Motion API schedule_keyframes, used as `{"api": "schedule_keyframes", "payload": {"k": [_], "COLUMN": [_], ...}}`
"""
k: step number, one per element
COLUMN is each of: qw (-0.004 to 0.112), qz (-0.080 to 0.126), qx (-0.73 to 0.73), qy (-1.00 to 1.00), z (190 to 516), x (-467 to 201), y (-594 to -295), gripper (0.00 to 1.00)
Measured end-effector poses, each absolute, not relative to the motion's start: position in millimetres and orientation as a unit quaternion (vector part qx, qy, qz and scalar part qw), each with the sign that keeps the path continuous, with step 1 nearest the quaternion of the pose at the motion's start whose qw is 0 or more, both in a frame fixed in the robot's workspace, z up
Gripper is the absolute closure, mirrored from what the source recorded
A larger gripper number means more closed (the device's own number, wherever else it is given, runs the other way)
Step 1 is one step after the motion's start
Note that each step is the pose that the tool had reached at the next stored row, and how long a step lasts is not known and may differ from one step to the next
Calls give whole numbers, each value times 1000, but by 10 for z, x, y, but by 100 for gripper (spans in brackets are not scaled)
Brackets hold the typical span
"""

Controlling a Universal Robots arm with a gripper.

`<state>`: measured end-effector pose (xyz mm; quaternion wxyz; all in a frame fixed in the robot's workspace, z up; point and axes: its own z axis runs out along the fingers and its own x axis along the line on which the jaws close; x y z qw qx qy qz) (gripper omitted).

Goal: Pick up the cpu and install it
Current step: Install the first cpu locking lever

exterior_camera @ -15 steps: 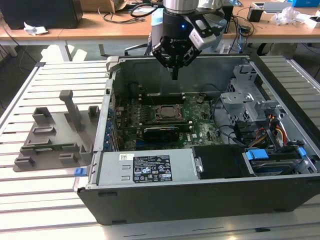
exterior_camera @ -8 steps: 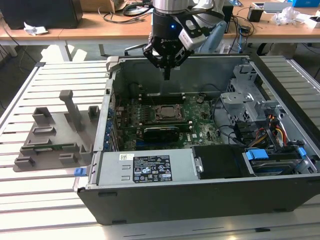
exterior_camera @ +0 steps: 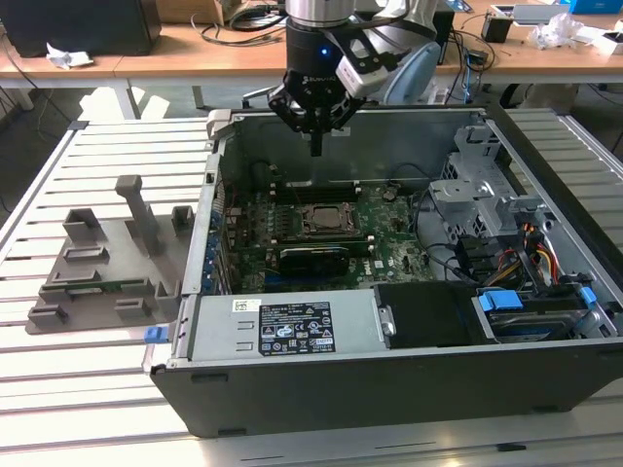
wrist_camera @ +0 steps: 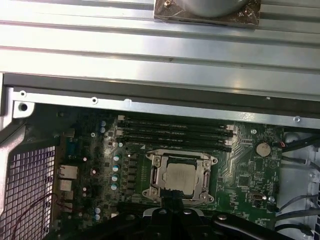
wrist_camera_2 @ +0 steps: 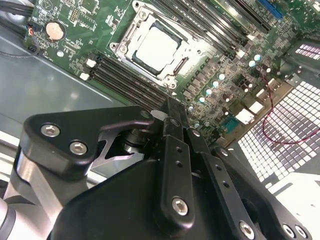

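Note:
The cpu (exterior_camera: 326, 220), a small square chip with a shiny silver top, lies flat inside the metal-framed socket (exterior_camera: 327, 206) on the green motherboard in the open computer case. Both wrist views look down on the cpu (wrist_camera_2: 156, 46) (wrist_camera: 180, 179). My gripper (exterior_camera: 315, 148) hangs in front of the case's far wall, higher than the board and a little behind the socket. Its two black fingers are pressed together, shut, with nothing between them. In the second wrist view the gripper (wrist_camera_2: 172, 112) points at the board just beside the socket.
The case (exterior_camera: 292, 389) lies open on a slatted metal table, with drive cages and cables on the exterior view's right and a power supply (exterior_camera: 282, 326) at the front. A grey plastic tray (exterior_camera: 107, 263) stands outside on the left. Memory slots (wrist_camera: 175, 135) run alongside the socket.

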<state>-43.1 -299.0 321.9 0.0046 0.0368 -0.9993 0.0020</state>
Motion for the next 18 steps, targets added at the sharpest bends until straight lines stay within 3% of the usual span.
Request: {"api": "schedule_keyframes", "payload": {"k": [18], "qw": [5], "qz": [2], "qx": [37], "qy": [-999], "z": [2974], "x": [-899], "y": [-2899], "gripper": [89]}}
